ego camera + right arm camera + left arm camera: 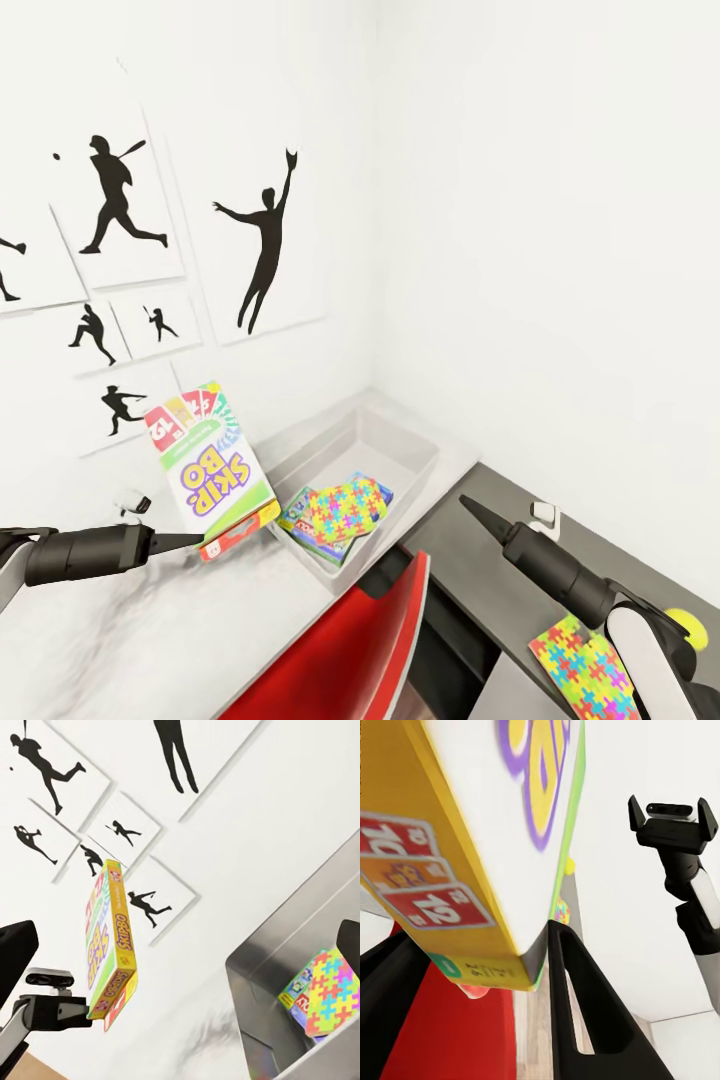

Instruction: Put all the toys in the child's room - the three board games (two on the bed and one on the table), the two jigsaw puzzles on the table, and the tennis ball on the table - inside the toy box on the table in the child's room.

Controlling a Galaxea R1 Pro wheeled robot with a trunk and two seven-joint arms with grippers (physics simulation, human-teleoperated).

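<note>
My left gripper (pixel 192 543) is shut on the lower end of the long Skip-Bo board game (pixel 207 464), holding it tilted upright above the pale table (pixel 130 640), left of the toy box (pixel 400 447). In the left wrist view the box (pixel 487 832) sits between the black fingers (pixel 585 1012). The toy box holds a mosaic jigsaw puzzle (pixel 345 505) lying on a Monopoly board game (pixel 298 517). A second jigsaw puzzle (pixel 585 668) and the tennis ball (pixel 687 625) lie on the dark lower section. My right gripper (pixel 472 506) hangs open and empty near the toy box's front corner.
A red swivel chair (pixel 345 650) stands close against the table's front edge, between my arms. A white wall with black baseball silhouettes (pixel 265 240) closes off the back left, a plain white one the right. The small white object (pixel 543 515) over the dark section (pixel 470 580) is my right gripper's camera mount.
</note>
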